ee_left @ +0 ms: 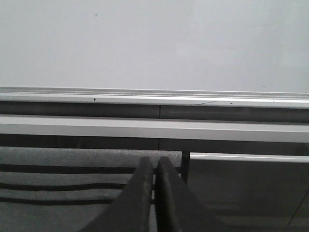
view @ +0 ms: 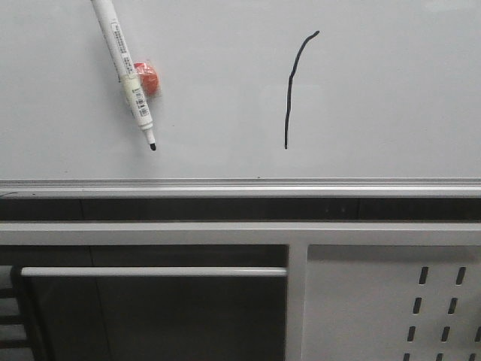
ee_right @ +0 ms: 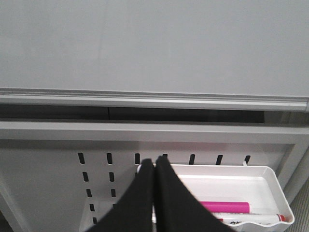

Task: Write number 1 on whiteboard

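The whiteboard (view: 391, 98) fills the upper front view, with its silver edge rail (view: 240, 185) below. The number 1 (view: 291, 86) is a thin black stroke on it, nearly vertical with a small hook at the top. A white marker pen with a black tip (view: 126, 71) lies on the board to the left of the stroke, beside a small orange-red object (view: 147, 78). Neither gripper shows in the front view. My left gripper (ee_left: 154, 164) is shut and empty, below the board's rail (ee_left: 154, 96). My right gripper (ee_right: 154, 164) is shut and empty, over a white tray (ee_right: 270, 181).
A white perforated metal panel (view: 391, 301) stands below the board at the right; it also shows in the right wrist view (ee_right: 43, 183). The tray holds a pink marker (ee_right: 224, 207) and a red-capped marker (ee_right: 256, 218). A grey rail (view: 154, 271) crosses the dark opening at the lower left.
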